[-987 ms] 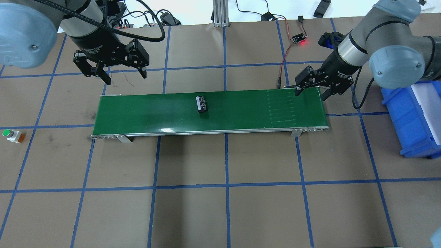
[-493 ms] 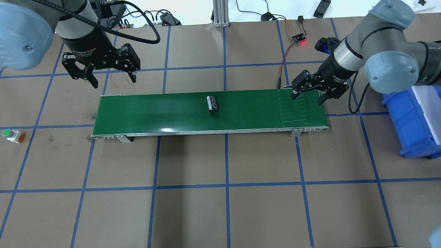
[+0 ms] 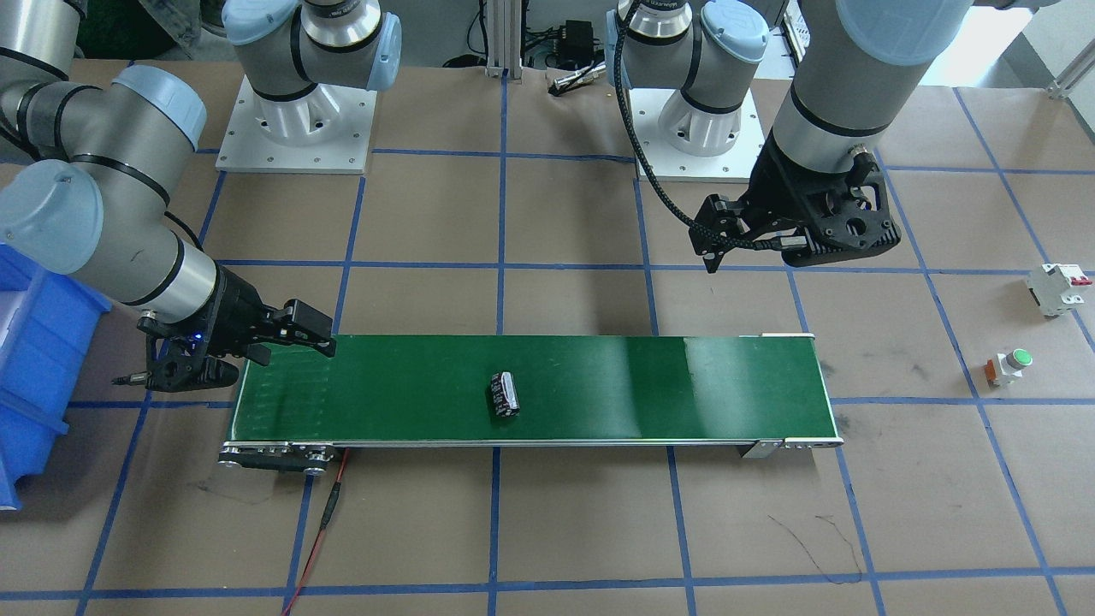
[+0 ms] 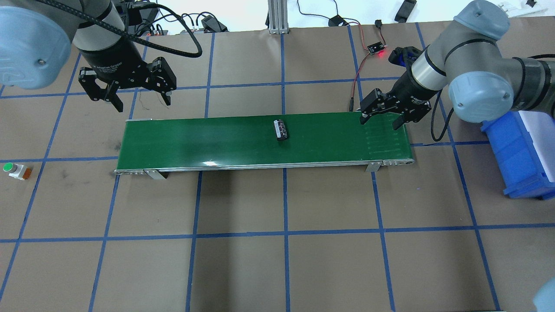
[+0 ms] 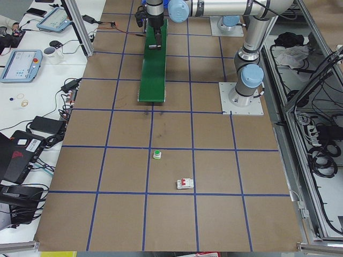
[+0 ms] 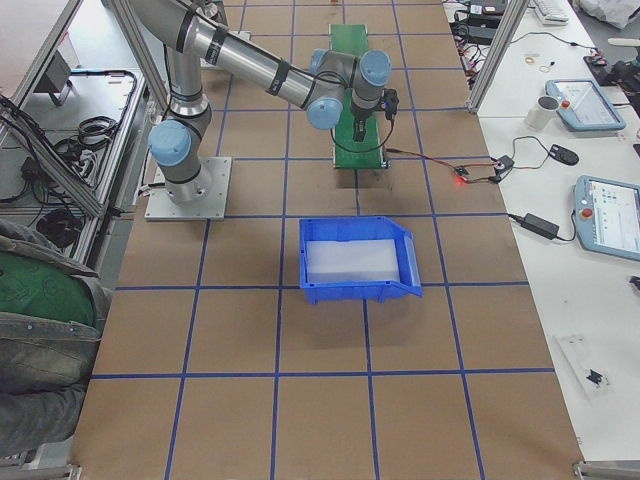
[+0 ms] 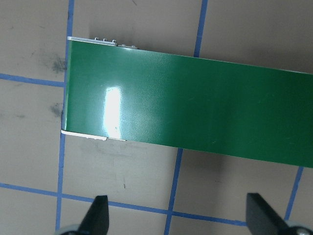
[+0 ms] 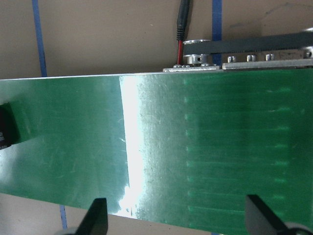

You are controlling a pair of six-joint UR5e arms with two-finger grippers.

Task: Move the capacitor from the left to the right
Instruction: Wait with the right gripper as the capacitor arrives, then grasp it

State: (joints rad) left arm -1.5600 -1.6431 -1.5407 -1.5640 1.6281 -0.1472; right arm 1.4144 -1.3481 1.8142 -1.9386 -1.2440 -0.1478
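Observation:
The capacitor (image 4: 281, 130), a stubby black cylinder with pale markings, lies on its side near the middle of the green conveyor belt (image 4: 208, 141). It also shows in the front-facing view (image 3: 505, 394), and a black edge at the left of the right wrist view (image 8: 5, 128) seems to be it. My left gripper (image 4: 143, 103) is open and empty, hovering just behind the belt's left end. My right gripper (image 4: 380, 123) is open and empty, low over the belt's right end, well to the right of the capacitor.
A blue bin (image 4: 516, 147) stands right of the belt. A green-capped push button (image 4: 15, 170) sits at the far left, with a white circuit breaker (image 3: 1058, 288) near it. A small board with a red light (image 4: 376, 48) and its cable lie behind the belt's right end.
The capacitor has travelled rightward along the belt. My left gripper has drawn back to the left of where it was. My right gripper has shifted slightly left over the belt's right end.

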